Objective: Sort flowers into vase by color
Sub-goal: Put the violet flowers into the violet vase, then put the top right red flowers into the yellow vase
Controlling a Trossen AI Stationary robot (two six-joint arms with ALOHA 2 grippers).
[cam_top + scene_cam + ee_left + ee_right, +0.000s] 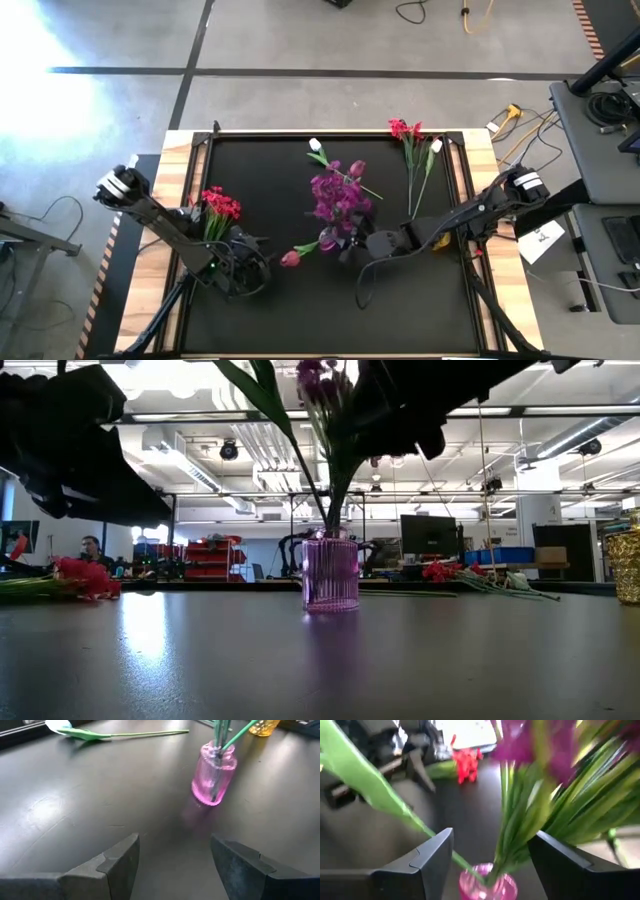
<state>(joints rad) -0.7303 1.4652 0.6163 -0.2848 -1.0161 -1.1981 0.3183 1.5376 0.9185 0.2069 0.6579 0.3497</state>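
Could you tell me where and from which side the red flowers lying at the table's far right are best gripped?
Probably on the bare green stems, below the red blooms and above the leaves' end, coming straight down with fingers across them: they lie flat on the black mat, thin but close beside a white tulip.

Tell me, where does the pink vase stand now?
In the high view, the pink vase stands near the table's middle, under the purple flowers, just beside the right end effector.

Nothing legible anywhere — no label, brand, number or sign can be read.
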